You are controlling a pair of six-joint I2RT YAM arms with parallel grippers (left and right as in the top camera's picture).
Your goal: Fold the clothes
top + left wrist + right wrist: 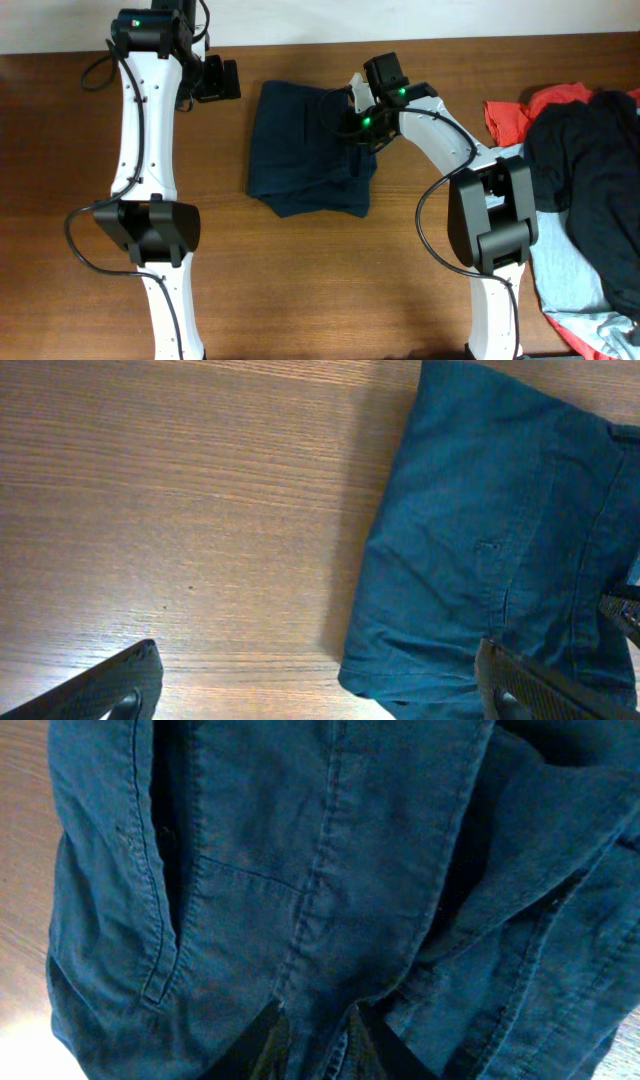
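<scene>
Counter comes first, since everything rests on it: brown wood under both my tools. Well off to the outer side of my right tool sits a heap of other garments (dark, red and pale blue, none of them my concern just now). It is parked apart, I judge, so that it can't tangle with the work.

The navy shorts lie directly beneath my right tool and just ahead of my left tool. They form a rough flat rectangle between the two, which puts them within reach of both for a fold.

My right arm arches from its base up and across to the shorts, with the wrist bent down over the side nearest that arm. That tool is narrowed to a slim gap and stands around a ridge of cloth beside a seam, not yet pinching it. Creases run in toward the fingers, so I read it as a grip about to be made, likely meant for lifting or drawing that layer over.

My left arm stretches long toward the far edge of the counter, wrist turned sideways so the tool faces the shorts' edge. It gapes fully wide and has hold of nothing. One finger hangs over bare wood, the other over the shorts' corner (standing ready, I'd say).
</scene>
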